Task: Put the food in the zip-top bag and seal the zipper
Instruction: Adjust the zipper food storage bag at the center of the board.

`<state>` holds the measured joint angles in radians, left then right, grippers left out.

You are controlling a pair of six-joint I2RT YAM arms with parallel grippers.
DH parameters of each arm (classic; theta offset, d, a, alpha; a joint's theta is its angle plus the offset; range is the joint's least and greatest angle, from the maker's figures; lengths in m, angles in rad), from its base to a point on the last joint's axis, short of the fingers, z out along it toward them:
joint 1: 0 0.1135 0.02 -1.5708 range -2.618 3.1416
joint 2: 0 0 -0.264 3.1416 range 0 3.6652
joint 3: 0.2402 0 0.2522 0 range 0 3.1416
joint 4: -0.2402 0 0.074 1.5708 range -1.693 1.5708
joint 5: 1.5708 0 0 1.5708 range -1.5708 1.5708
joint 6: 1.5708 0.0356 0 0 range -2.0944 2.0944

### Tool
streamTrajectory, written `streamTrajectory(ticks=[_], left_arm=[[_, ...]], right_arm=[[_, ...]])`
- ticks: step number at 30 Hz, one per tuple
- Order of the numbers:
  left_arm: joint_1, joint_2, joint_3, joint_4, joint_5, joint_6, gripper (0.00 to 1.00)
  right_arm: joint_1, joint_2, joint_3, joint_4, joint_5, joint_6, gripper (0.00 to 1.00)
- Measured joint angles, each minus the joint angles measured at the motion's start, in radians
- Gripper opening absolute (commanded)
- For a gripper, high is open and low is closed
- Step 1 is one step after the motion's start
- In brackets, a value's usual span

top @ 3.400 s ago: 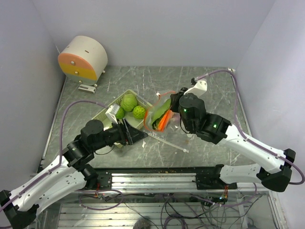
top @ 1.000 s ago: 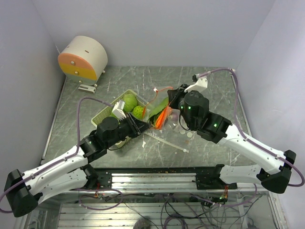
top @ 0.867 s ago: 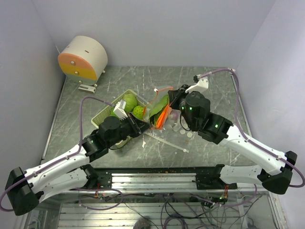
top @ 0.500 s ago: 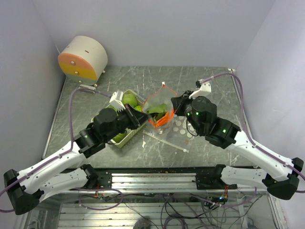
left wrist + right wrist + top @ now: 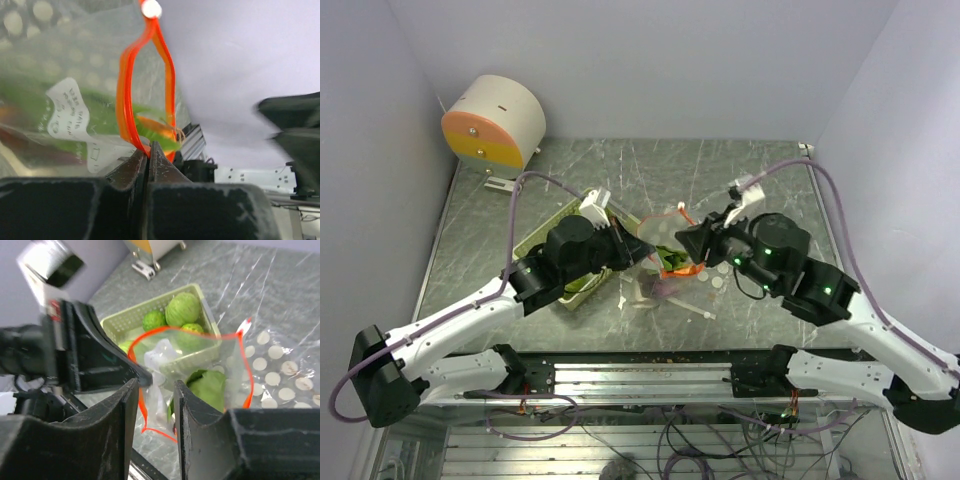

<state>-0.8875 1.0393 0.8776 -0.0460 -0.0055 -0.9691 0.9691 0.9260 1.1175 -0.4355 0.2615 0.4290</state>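
**Bag held up at mid-table; loading partly done, zipper unsealed.**

Nearest, the zip-top bag [image 5: 660,272] hung between the two arms at mid-table. The left gripper [image 5: 148,150] was clamped shut on the bag's orange zipper rim [image 5: 121,95]. The right gripper [image 5: 154,387] had its jaws parted, with the rim hanging clear of them, apparently unclamped. The rim gaped in an open loop, and carrot leaves [image 5: 210,387] showed inside the bag. Farther left, at least three green balls [image 5: 183,309] lay in the pale-green basket [image 5: 150,304], outside the bag. By this evidence, the carrot was loaded, while the balls had yet to be transferred and the zipper closed.
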Motion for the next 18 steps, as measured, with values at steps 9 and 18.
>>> streamTrajectory(ticks=[9, 18], left_arm=[[0.0, -0.029, -0.095, -0.005, 0.048, -0.011, 0.08], [0.0, -0.038, -0.096, -0.007, 0.055, -0.006, 0.08]], right_arm=[[0.0, -0.06, 0.048, -0.043, -0.102, -0.189, 0.34], [0.001, 0.047, -0.013, -0.117, -0.354, -0.256, 0.38]])
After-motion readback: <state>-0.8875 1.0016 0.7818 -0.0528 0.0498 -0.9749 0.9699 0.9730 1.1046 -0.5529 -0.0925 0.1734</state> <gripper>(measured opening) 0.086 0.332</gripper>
